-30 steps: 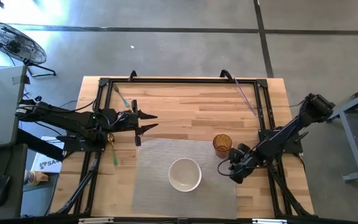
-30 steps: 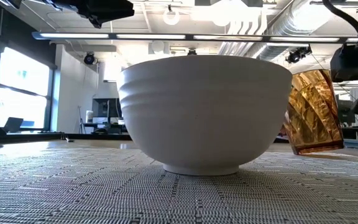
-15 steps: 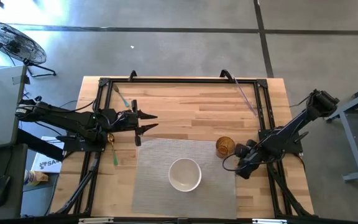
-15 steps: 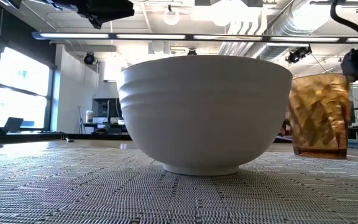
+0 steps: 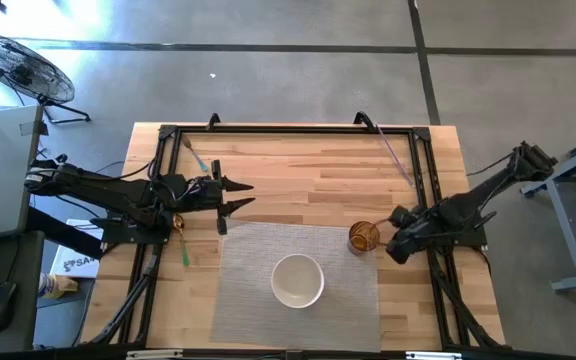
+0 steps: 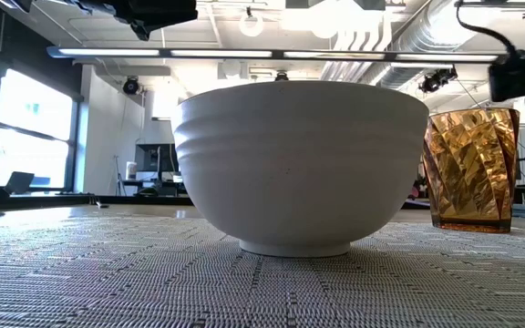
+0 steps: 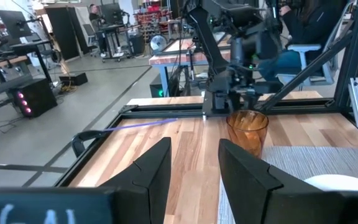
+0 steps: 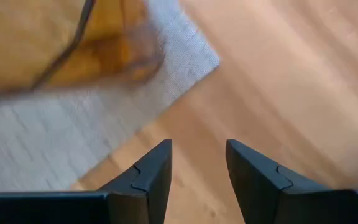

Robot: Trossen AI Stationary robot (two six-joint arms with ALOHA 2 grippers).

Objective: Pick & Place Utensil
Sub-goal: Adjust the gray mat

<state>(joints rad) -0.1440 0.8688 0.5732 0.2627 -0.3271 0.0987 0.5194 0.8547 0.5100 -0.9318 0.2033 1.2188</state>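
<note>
High view: light wooden desk [image 5: 298, 165] w/ black frame rails. Grey woven placemat [image 5: 253, 250] at near-centre. White ribbed ceramic bowl [image 5: 297, 281] at mat's centre. Amber faceted plastic cup [image 5: 364, 237] upright at mat's far-right corner. Green-handled utensil [image 5: 186, 247] flat near desk's left edge, just off mat's left edge, along frame rail. Thin purple stick [image 5: 396, 155] toward far-right corner. Left gripper [image 5: 248, 195] over desk's left-centre, just beyond mat's far-left corner, fingers spread, nothing held. Right gripper [image 5: 396, 236] near right edge, just beside cup, pointing at it.

Low view: bowl centre on mat, cup behind to the right, upright. Dark arm parts at the upper corners.

Left wrist view: fingers [image 7: 153, 171] parted, gap empty. Cup, purple stick and right arm ahead across desk; bowl rim at edge. Seated person [image 7: 306, 18] in room behind.

Right wrist view: fingers [image 8: 151, 171] apart, gripping nothing; bare wood between them. Cup blurred, at mat corner, close ahead.
</note>
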